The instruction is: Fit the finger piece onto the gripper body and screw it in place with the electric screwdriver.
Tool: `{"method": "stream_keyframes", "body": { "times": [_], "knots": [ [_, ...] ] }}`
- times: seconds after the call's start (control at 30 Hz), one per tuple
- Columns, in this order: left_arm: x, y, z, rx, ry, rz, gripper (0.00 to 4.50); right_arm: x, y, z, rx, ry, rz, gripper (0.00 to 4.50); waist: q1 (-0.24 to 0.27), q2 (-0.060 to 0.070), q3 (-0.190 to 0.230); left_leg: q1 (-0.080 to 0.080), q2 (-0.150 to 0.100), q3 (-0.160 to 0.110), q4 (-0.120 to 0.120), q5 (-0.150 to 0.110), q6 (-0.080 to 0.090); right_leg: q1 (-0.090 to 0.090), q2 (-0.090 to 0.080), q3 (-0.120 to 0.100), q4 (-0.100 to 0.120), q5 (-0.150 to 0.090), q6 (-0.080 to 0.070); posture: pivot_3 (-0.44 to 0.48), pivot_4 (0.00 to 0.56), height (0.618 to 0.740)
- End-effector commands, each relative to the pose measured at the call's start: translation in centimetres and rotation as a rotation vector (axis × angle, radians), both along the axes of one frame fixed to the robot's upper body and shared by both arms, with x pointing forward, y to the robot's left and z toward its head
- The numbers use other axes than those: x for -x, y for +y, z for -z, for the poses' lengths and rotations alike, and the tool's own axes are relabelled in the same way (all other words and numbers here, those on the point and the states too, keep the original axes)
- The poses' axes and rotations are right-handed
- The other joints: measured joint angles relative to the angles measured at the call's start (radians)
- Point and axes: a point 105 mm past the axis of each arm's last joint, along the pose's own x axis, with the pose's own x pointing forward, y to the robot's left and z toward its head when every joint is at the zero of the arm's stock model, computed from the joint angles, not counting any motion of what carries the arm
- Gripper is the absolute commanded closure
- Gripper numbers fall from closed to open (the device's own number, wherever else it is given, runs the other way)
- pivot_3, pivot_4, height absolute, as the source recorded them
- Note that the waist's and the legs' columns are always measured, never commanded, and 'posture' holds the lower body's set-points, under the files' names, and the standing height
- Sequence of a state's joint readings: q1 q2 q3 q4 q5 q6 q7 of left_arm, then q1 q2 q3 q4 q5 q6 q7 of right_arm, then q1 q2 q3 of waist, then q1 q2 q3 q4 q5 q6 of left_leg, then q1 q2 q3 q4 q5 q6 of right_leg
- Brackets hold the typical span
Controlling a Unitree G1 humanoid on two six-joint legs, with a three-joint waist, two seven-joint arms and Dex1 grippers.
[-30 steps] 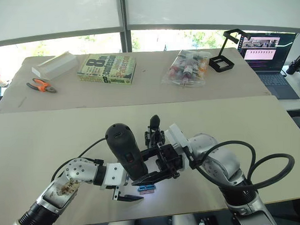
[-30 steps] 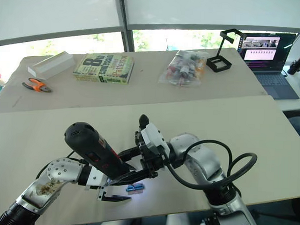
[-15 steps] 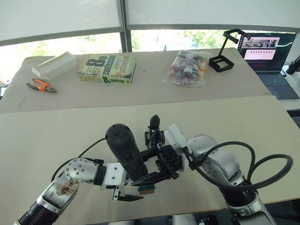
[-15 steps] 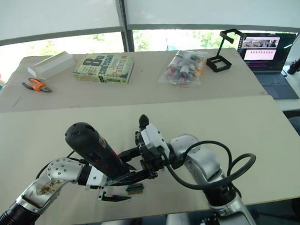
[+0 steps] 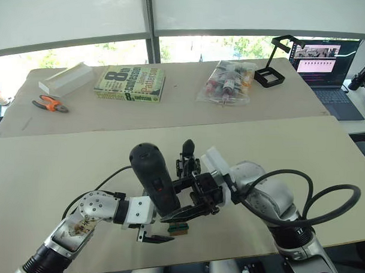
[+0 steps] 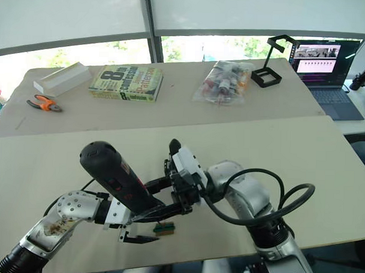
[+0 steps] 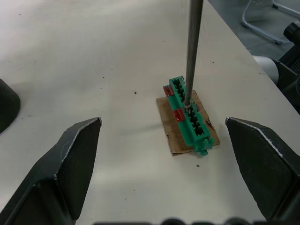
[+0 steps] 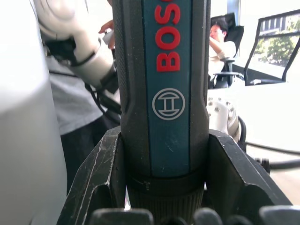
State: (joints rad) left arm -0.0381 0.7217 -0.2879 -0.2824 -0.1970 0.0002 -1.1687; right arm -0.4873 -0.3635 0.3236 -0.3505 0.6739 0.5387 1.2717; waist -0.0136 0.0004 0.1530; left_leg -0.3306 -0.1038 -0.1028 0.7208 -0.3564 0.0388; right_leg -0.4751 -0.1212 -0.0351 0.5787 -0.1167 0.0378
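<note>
Since the earlier frame, the electric screwdriver has tipped a little more upright, its rounded butt higher. Its long axis runs from upper left down to lower right, the thin metal bit pointing down onto a small green block on the bench. The left gripper hangs over the block, fingers apart and empty. The right gripper is clamped on the screwdriver's barrel. Just behind it, the gripper body stands with its finger upright.
</note>
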Motion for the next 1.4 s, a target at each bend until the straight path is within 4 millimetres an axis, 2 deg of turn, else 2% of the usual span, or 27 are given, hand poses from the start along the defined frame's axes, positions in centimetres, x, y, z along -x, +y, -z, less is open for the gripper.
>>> {"method": "stream_keyframes", "body": {
  "times": [0.03,0.33,0.53,0.67,0.87,1.3,1.4],
  "knots": [
    [0.1,0.2,-1.3,0.024,-0.030,-0.007,0.00,0.8,-0.2,-3.2,-0.092,-0.052,-0.030,2.58,0.000,0.000,0.000,0.000,0.000,0.000,0.000,0.000,0.000,0.000,0.000,0.000,0.000,0.000,0.000,0.000,0.150,0.738],
    [-1.1,0.8,-2.5,0.090,-0.016,-0.143,0.00,-0.5,-0.9,-5.5,-0.099,-0.089,0.020,2.58,0.000,0.000,0.000,0.000,0.000,0.000,0.000,0.000,0.000,0.000,0.000,0.000,0.000,0.000,0.000,0.000,0.150,0.738],
    [-3.3,0.5,-2.9,0.160,-0.047,-0.307,0.00,-1.5,-1.7,-6.7,-0.088,-0.114,0.062,2.58,0.003,0.000,0.000,0.000,0.000,0.000,0.000,0.000,0.000,0.000,0.000,0.000,0.000,0.000,0.000,0.000,0.150,0.738],
    [-5.1,-0.8,-3.1,0.214,-0.050,-0.396,0.00,-2.2,-2.3,-7.4,-0.076,-0.122,0.106,2.58,0.003,0.000,0.000,0.000,-0.001,0.000,0.001,0.000,0.000,0.001,0.000,0.001,0.000,0.000,0.000,0.000,0.150,0.738],
    [-7.5,-2.0,-2.3,0.229,-0.090,-0.488,0.00,-2.8,-2.9,-7.7,-0.058,-0.139,0.149,2.58,0.004,-0.001,0.000,0.000,-0.001,0.000,0.001,0.000,0.000,0.001,0.000,0.000,0.000,0.000,0.000,0.000,0.150,0.738],
    [-9.6,-4.4,-1.2,0.272,-0.057,-0.524,0.00,-2.9,-3.3,-8.1,-0.057,-0.157,0.192,2.58,0.010,-0.001,0.000,-0.001,-0.001,0.000,0.002,0.000,0.000,0.001,-0.001,0.001,0.000,0.000,0.000,0.000,0.150,0.738],
    [-9.5,-5.1,-1.4,0.299,-0.031,-0.480,0.92,-2.8,-3.3,-8.2,-0.057,-0.164,0.198,2.58,0.012,-0.001,0.000,-0.001,-0.001,0.000,0.002,0.000,0.000,0.001,-0.001,0.001,0.000,0.000,0.000,0.000,0.150,0.738]
  ]
}}
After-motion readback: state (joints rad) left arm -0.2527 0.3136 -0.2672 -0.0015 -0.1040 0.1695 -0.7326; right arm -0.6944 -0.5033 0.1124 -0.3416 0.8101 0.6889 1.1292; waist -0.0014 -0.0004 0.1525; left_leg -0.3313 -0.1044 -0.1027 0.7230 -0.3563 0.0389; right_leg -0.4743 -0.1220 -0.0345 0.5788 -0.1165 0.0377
